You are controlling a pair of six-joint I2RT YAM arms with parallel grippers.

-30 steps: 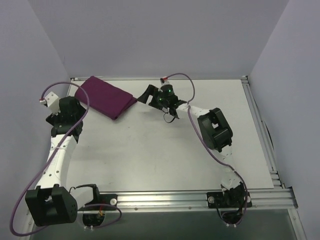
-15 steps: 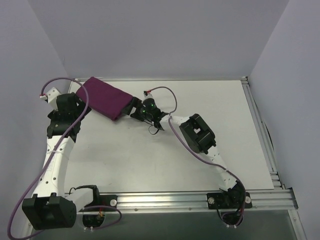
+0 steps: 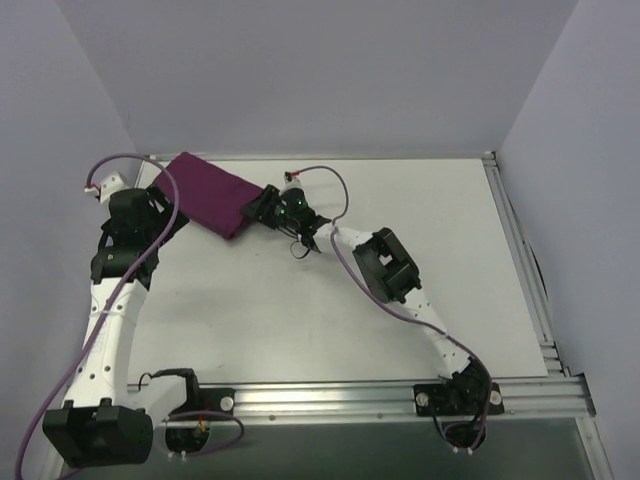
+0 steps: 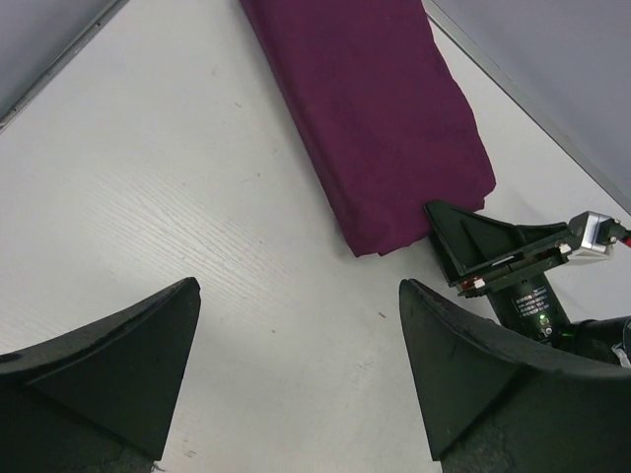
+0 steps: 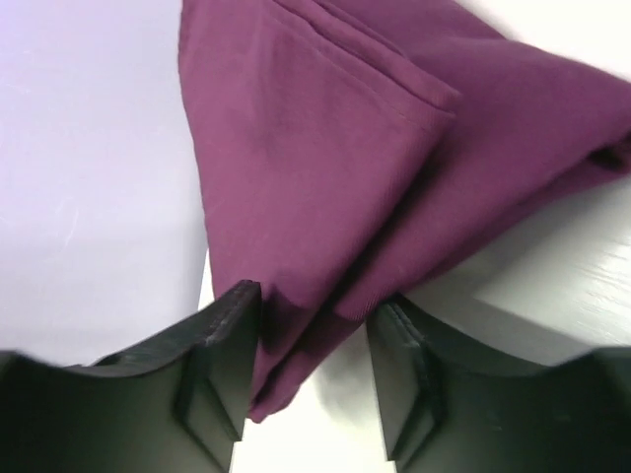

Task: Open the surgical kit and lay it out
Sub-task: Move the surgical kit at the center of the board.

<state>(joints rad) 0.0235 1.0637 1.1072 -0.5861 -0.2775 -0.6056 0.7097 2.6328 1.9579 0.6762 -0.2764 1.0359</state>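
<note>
The surgical kit [image 3: 210,193] lies at the table's back left as a folded dark magenta-purple cloth bundle, wrapped shut so nothing inside shows. My right gripper [image 3: 255,207] is at its near-right corner. In the right wrist view the jaws [image 5: 317,301] straddle that corner of the cloth [image 5: 375,148], half closed, the left finger against the fabric and a small gap by the right one. My left gripper [image 3: 165,225] hovers wide open just left of the bundle's near end [image 4: 375,118], its jaws [image 4: 298,288] holding nothing. The right gripper's fingers [image 4: 483,251] show there too.
A white table [image 3: 330,320] with aluminium rails [image 3: 520,260] along its edges carries the kit. Lavender walls close in the back and both sides. The right arm's elbow [image 3: 385,265] reaches across the middle of the table.
My right arm has slid left to the cloth's corner and its jaws have narrowed around it. The left arm has shifted slightly and stays open.
</note>
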